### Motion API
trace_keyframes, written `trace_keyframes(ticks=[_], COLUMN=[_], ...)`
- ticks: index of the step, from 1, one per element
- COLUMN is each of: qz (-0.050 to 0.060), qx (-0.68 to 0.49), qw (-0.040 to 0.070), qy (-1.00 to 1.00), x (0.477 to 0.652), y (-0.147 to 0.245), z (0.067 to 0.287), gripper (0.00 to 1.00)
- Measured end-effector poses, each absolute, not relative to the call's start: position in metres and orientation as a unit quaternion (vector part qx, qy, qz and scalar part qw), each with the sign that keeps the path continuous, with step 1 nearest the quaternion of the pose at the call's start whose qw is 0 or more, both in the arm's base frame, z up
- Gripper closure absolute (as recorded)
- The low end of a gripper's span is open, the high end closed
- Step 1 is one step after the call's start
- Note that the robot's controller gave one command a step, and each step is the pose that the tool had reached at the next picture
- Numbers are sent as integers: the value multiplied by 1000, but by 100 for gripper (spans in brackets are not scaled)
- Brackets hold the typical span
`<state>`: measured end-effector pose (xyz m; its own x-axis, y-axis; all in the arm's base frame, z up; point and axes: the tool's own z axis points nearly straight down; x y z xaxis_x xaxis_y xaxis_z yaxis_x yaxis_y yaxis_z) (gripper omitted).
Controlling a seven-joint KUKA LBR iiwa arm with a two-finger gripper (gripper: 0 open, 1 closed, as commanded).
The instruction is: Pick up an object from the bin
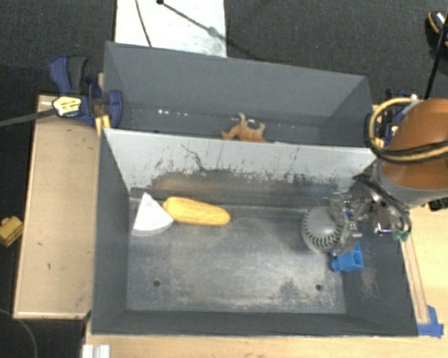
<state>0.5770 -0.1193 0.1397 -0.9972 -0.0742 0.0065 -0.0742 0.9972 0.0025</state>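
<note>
Pincer is low in the grey metal bin, against the right side of the grey ribbed round part. A small blue block lies just below-right of that part. Can't tell how far the pincer is open or whether it grips anything. I'd call this the grasp step: next it needs a firm close on the ribbed part, then a straight lift clear of the blue block.

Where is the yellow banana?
In the camera view, the banana lies on the left side of the bin near the back wall, right beside a white wedge, far from the gripper at the right.
</note>
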Motion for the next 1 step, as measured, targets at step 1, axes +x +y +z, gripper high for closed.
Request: trace_keyframes(ticks=[1], qz=[0], qx=[33], qw=[1], qy=[-999], x=[570], y=[-120], z=[206], gripper=[100])
